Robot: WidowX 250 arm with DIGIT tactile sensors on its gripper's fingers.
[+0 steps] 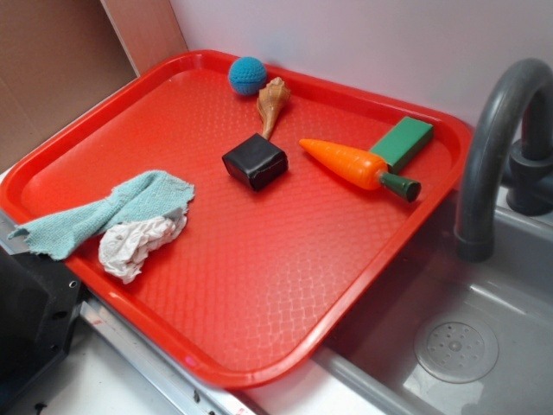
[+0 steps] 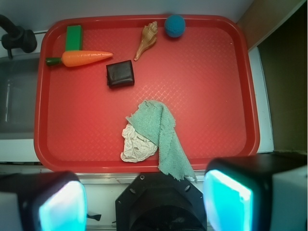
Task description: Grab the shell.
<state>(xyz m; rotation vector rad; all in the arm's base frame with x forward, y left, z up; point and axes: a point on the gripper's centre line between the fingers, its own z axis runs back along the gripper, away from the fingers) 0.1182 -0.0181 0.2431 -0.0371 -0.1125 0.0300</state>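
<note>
The shell [image 1: 271, 104] is a small tan spiral lying at the far side of the red tray [image 1: 259, 285], its wide end beside a blue crocheted ball [image 1: 247, 75] and its thin tail pointing at a black block [image 1: 255, 161]. In the wrist view the shell [image 2: 146, 39] lies near the top, far from my gripper [image 2: 144, 202]. The gripper hangs high over the tray's [image 2: 207, 96] near edge, open, its two cyan pads [image 2: 62, 207] wide apart with nothing between them. The gripper is out of the exterior view.
An orange toy carrot [image 1: 354, 164] and a green block [image 1: 402, 143] lie right of the shell. A teal cloth [image 1: 112, 207] over a crumpled white rag [image 1: 134, 242] sits at the tray's near left. A sink [image 1: 467, 346] with a grey faucet [image 1: 492, 147] is to the right.
</note>
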